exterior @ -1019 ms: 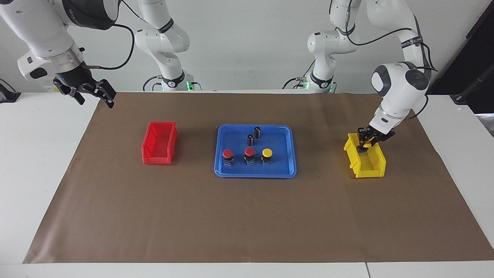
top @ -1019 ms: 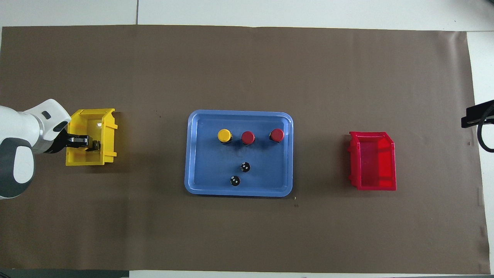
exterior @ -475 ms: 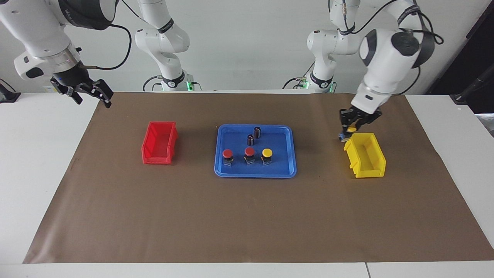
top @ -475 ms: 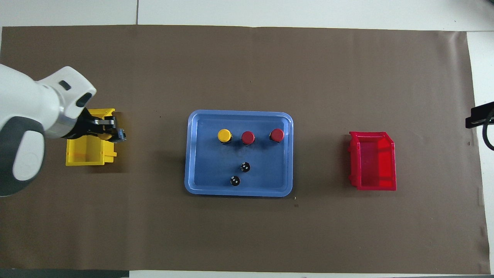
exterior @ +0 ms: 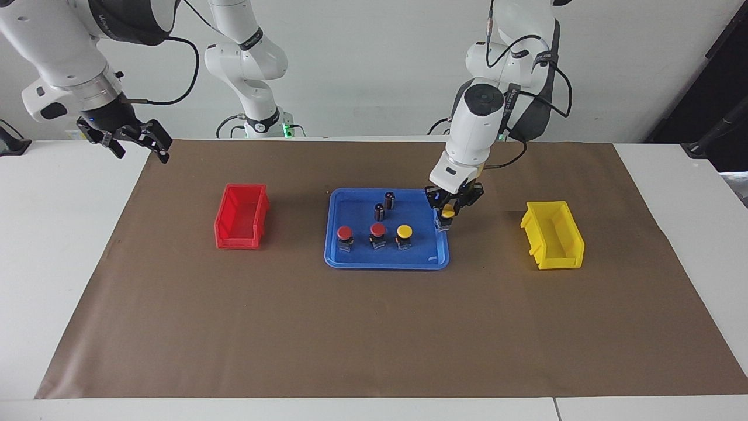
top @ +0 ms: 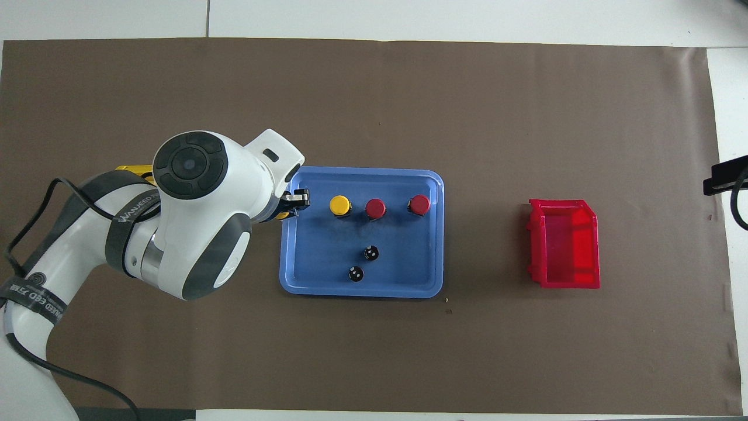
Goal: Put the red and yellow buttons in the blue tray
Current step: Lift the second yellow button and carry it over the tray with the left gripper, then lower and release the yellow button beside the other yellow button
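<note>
The blue tray lies mid-table. In it stand two red buttons and one yellow button in a row. My left gripper is shut on the second yellow button and holds it just above the tray's edge at the left arm's end. My right gripper waits raised over the table at the right arm's end, open and empty.
Two small dark capless cylinders stand in the tray, nearer to the robots than the buttons. A yellow bin sits toward the left arm's end, a red bin toward the right arm's end.
My left gripper lifted the yellow button out of the yellow bin and carried it over to the blue tray's edge. The right gripper has barely moved.
</note>
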